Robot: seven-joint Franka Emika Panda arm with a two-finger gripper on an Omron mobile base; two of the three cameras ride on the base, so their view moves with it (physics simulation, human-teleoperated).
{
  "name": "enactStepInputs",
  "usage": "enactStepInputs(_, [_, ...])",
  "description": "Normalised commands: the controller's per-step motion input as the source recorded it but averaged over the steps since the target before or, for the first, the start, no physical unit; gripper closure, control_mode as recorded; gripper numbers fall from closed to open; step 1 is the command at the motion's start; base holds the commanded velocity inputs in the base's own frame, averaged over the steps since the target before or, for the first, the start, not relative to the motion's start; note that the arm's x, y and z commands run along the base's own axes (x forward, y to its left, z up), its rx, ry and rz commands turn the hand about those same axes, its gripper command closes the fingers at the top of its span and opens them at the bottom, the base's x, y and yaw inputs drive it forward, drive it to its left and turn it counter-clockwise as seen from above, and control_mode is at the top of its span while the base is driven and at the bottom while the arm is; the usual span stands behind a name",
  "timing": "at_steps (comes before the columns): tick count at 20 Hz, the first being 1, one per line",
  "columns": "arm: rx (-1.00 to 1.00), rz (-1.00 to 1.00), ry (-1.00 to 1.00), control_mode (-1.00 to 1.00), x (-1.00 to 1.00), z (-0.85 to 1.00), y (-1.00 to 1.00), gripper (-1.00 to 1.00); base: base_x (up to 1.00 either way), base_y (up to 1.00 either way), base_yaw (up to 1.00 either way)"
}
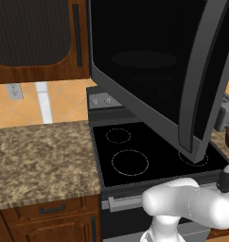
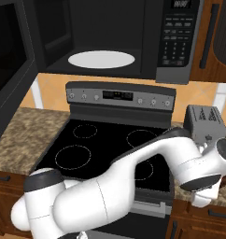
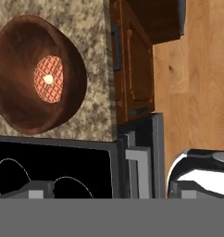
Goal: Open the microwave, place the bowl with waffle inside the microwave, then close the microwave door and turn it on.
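Observation:
The microwave (image 2: 115,37) hangs above the stove with its cavity exposed and a white turntable (image 2: 102,59) inside. The microwave door (image 1: 149,71) is swung wide open toward the left, its long grey handle (image 1: 194,106) along the outer edge. In the hand view, a brown wooden bowl (image 3: 21,51) holding a round waffle (image 3: 49,79) sits on the granite counter to the right of the stove. My gripper (image 3: 111,192) is open above the stove's front corner, beside the bowl and apart from it, with nothing between its fingertips (image 3: 40,190).
A black glass-top stove (image 1: 135,156) lies under the microwave. A grey toaster (image 2: 206,122) stands on the counter behind the bowl. Granite counter (image 1: 40,156) extends to the stove's left. Wooden drawers (image 3: 132,60) and floor (image 3: 192,69) show below the counter edge.

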Motion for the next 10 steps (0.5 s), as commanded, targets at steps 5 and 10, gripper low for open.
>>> enactStepInputs(5, [0.0,0.02,0.0,-1.0,0.3,-0.39,-0.08,-1.0,0.0,0.0,0.0])
enactStepInputs(10, [0.0,0.03,0.0,-1.0,0.41,-0.41,-0.19,-1.0,0.0,0.0,0.0])
